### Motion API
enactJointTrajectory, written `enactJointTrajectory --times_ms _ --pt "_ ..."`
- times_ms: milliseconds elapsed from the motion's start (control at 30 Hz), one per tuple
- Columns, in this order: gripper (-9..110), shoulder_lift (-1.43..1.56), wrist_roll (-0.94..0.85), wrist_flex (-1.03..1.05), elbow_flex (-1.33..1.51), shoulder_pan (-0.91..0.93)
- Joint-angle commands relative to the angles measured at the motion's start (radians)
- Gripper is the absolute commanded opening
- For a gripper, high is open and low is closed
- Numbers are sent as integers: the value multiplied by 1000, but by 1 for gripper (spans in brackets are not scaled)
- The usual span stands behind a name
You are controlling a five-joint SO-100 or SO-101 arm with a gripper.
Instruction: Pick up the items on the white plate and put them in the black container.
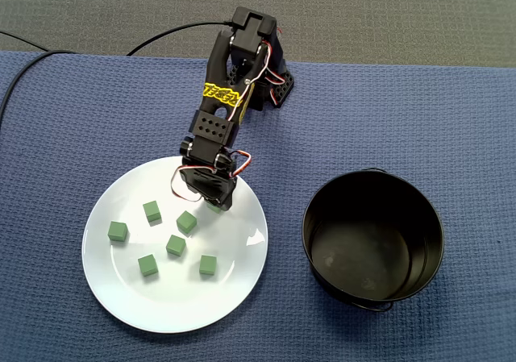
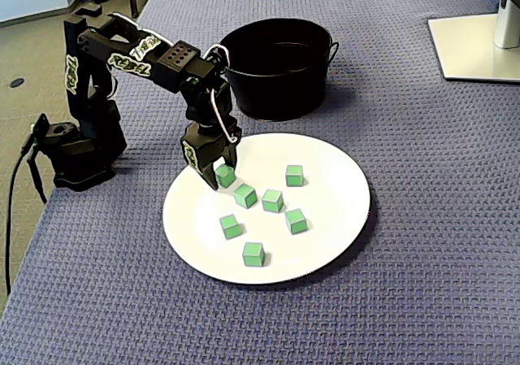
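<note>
A white plate [image 1: 109, 297] [image 2: 341, 219] holds several small green cubes, among them ones in its middle [image 1: 176, 246] [image 2: 272, 201] and near its left rim [image 1: 118, 232]. My gripper [image 1: 215, 206] [image 2: 218, 178] points down over the plate's far edge, shut on one green cube [image 1: 213, 210] [image 2: 226, 175] that sits at plate level. In a fixed view from above, the gripper hides most of that cube. The black container [image 1: 372, 297] [image 2: 276, 97] stands empty, to the right of the plate from above and behind it from the side.
A blue woven mat [image 1: 451, 120] covers the table. The arm's base [image 2: 77, 154] sits at the mat's edge with a cable [image 1: 173, 31] trailing off. A white monitor foot [image 2: 479, 48] stands at the far corner.
</note>
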Motion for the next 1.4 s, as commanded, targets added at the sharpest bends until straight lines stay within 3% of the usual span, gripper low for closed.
enactJointTrajectory --times_ms 0,133,467,667,800,967,1367 --pt "0 58 11 -14 -6 -2" --pt "0 97 35 8 -3 -3" --pt "0 522 163 472 -368 63" --pt "0 612 327 578 -738 -181" --pt "0 494 471 566 -994 -457" --pt "0 140 561 588 -1230 -687" --pt "0 -410 690 595 -1236 -810"
